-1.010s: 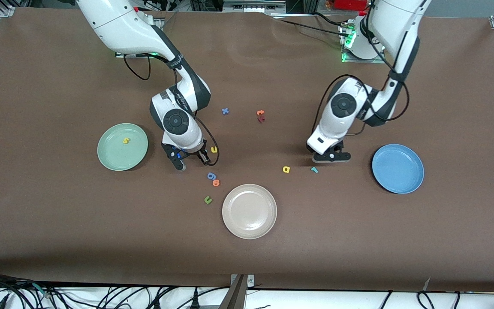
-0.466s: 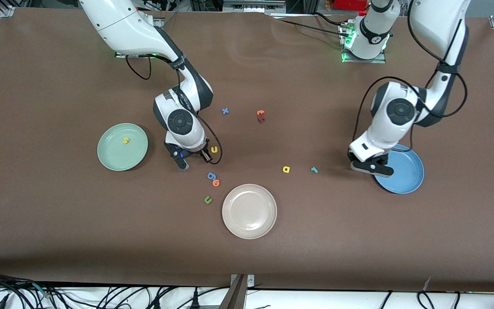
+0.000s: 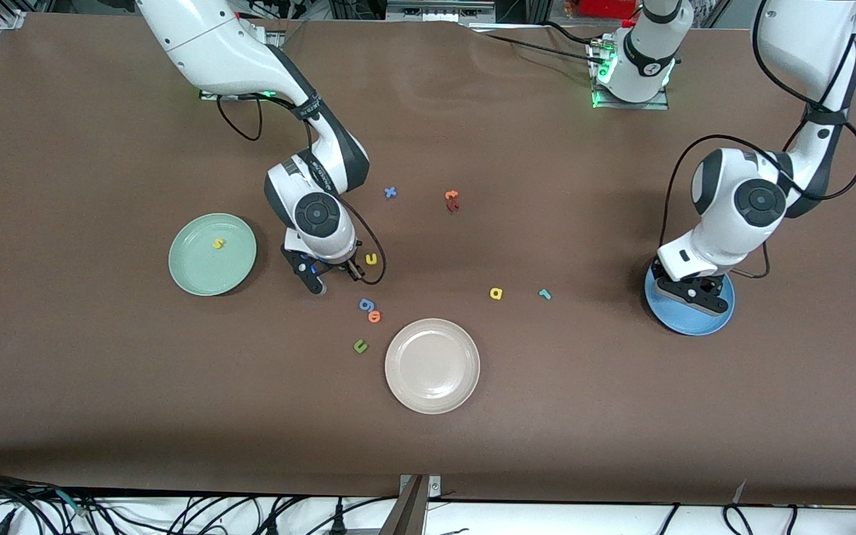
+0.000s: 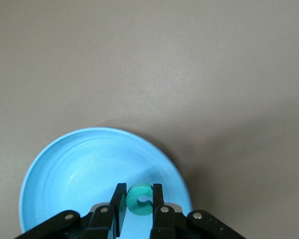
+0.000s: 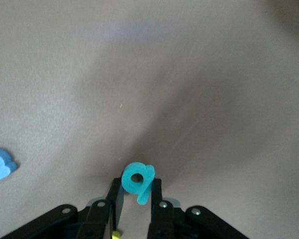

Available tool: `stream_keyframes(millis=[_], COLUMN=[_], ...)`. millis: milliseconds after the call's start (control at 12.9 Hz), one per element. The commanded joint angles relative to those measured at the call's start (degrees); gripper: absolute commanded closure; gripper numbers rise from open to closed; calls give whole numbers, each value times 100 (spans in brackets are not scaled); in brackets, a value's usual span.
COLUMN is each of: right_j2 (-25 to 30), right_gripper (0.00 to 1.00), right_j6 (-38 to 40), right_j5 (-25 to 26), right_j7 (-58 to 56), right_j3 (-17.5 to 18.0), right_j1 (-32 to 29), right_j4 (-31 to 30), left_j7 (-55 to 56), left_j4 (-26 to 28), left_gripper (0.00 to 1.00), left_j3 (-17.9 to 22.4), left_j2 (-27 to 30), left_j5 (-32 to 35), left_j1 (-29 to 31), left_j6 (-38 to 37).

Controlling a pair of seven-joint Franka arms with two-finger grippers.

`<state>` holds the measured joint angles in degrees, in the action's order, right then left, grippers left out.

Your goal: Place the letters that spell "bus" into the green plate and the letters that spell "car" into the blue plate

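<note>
Foam letters look featherlight and squashy, best nipped by their outer side edges: the left gripper (image 4: 137,206) pinches the teal "c" (image 4: 140,199) over the blue plate (image 3: 719,315), the right gripper (image 5: 136,196) clamps the teal "b" (image 5: 138,180) above the desk (image 3: 101,386), at three o'clock from the green plate (image 3: 198,279).

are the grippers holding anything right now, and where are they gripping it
Left gripper, over the blue plate, pinches the teal "c" by its outer side edges. Right gripper pinches the teal "b" the same way, at its stem.
</note>
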<state>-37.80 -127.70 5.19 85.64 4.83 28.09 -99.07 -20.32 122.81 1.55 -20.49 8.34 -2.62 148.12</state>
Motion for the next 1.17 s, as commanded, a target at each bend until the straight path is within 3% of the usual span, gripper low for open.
stream_keyframes(millis=[0,155,311,622,699,777,855,932,1088], right_j2=[193,396,440,511,459,449,475,493,589], right_gripper=[80,80,79,79,73,44,14,1,1], right_j6=[1006,1631,1766,1739,1678,1652,1712,1730,1809], right_j5=[123,114,114,44,44,27,18,18,-26], right_j7=[-904,-2011,-3084,-4081,-4091,-4108,-4108,-4082,-4108], right_j3=[-244,-709,-1271,-1818,-1836,-1845,-1836,-1810,-1740], right_j1=[-32,-40,-49,-67,-119,-233,-251,-225,-225], right_j4=[353,301,100,-121,-208,-253,-236,-236,-201], left_j7=[-673,-903,-1175,-1212,-1212,-1203,-1203,-1194,-1107], left_j4=[32,41,50,50,50,41,23,15,6], left_gripper=[86,85,84,80,78,68,45,37,32], left_j3=[38,65,65,56,56,56,56,39,-14], left_j2=[-34,-87,-253,-438,-456,-456,-447,-421,-403], left_j5=[115,115,115,106,106,98,98,98,89], left_j1=[156,252,428,561,561,561,561,552,499], left_j6=[-73,-73,-73,-38,-38,-38,-38,-38,-38])
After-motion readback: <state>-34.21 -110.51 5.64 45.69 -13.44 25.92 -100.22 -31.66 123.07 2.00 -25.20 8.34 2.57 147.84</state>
